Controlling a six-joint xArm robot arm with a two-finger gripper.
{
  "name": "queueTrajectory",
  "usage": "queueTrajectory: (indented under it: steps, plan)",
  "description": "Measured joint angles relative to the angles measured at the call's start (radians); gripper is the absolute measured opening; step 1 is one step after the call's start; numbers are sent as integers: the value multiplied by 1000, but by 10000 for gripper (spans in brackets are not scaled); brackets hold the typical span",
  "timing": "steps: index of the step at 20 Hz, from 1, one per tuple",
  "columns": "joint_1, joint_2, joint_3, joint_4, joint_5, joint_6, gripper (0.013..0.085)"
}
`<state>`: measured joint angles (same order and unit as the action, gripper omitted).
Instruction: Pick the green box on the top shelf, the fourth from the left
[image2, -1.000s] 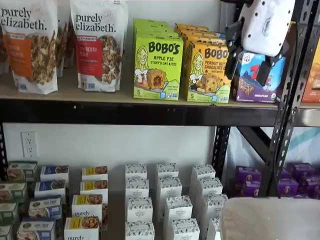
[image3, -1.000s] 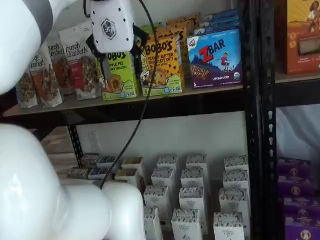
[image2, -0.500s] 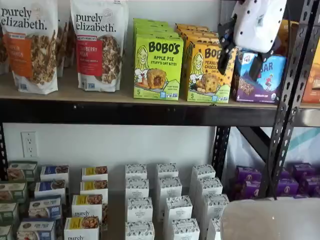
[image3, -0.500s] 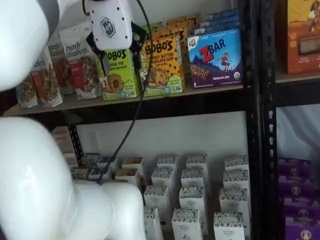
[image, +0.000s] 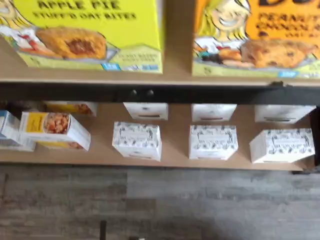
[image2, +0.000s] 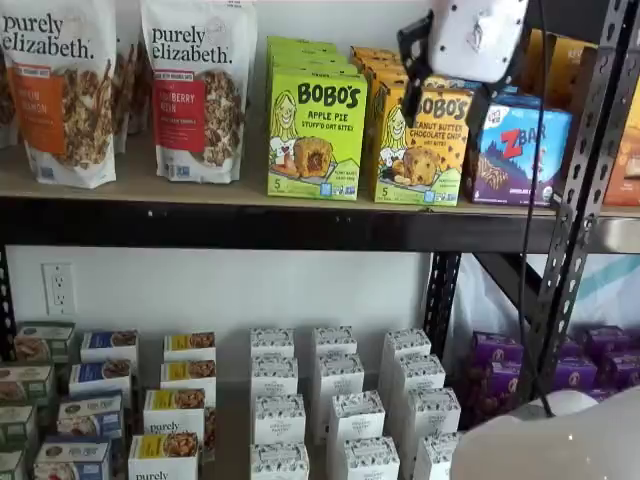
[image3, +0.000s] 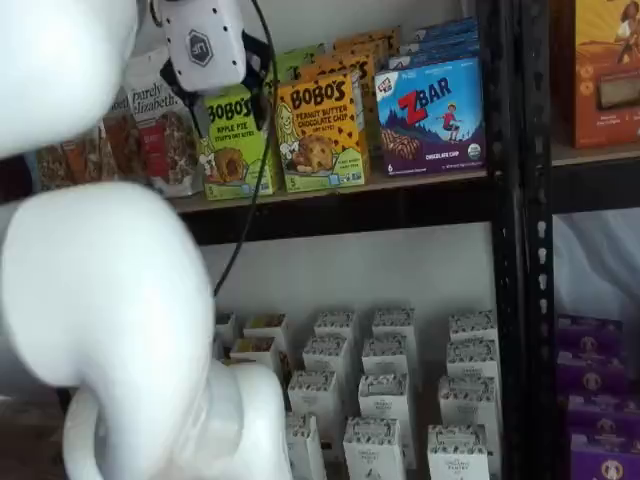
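The green box (image2: 316, 130), a lime-green Bobo's Apple Pie carton, stands upright on the top shelf (image2: 150, 190) with more of its kind behind it. It also shows in a shelf view (image3: 235, 140) and in the wrist view (image: 90, 30). My gripper (image2: 447, 92) hangs in front of the shelf, apart from the boxes. Its black fingers (image2: 412, 60) stand open with a plain gap. In a shelf view the gripper (image3: 222, 98) lines up with the green box; from the other side it overlaps the orange carton. It holds nothing.
An orange-yellow Bobo's carton (image2: 418, 140) stands right beside the green box, then a blue Zbar box (image2: 520, 150). Purely Elizabeth bags (image2: 197, 85) stand to the left. Black uprights (image2: 585, 150) frame the bay. Small white cartons (image2: 335, 385) fill the lower level. My white arm (image3: 110, 330) blocks part of a shelf view.
My gripper has moved left along the top shelf, from in front of the Zbar box to in front of the Bobo's cartons. Its fingers stay open. The boxes have not moved.
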<state>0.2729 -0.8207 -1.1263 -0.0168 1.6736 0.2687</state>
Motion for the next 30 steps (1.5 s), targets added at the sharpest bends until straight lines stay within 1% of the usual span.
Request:
queueTrajectory:
  steps: [3,7,10,12,14,18,22,25,30]
  plan:
    - [61,32,-21,-26,-24,57,850]
    - [125,73,-48,-64,-41,116,850]
    - [155,106,-68,-66,-57,146,850]
    - [186,134,-81,-80,-78,176,850]
    - [208,162,-96,-90,-95,198,850]
    - [235,220,-135,-92,-139,225,850]
    - [253,313,-210,-80,-164,244,850]
    - [269,370,-254,-97,-176,261,850]
    - [267,449,-306,-97,-196,263,850]
